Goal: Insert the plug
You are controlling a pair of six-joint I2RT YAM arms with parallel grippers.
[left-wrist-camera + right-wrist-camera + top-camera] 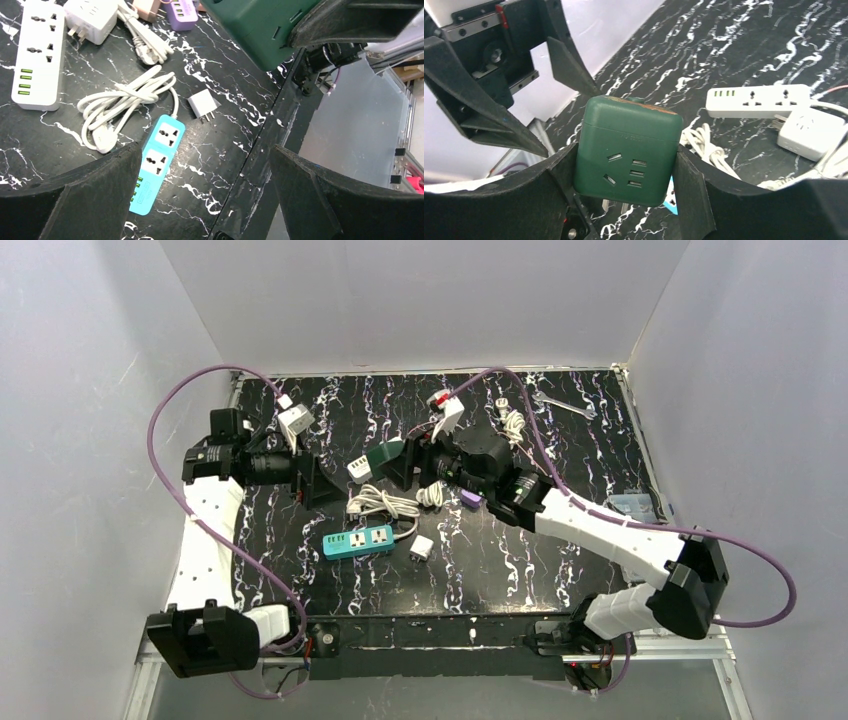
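Observation:
My right gripper (398,466) (626,167) is shut on a dark green cube plug adapter (386,454) (629,145) and holds it above the table, its metal prongs pointing down. The cube also shows at the top of the left wrist view (255,27). A teal power strip (357,540) (156,160) lies flat near the table's front, below and to the near side of the cube. My left gripper (318,482) (205,200) is open and empty, hovering left of the cube, with the teal strip's end by its left finger.
A coiled white cable (380,503) (125,97) lies beside the teal strip. A small white charger (421,549) (202,106) is to its right. A white power strip (37,50) (756,100), a white cube adapter (809,132) and a purple adapter (470,500) lie behind. A wrench (565,405) is at the back.

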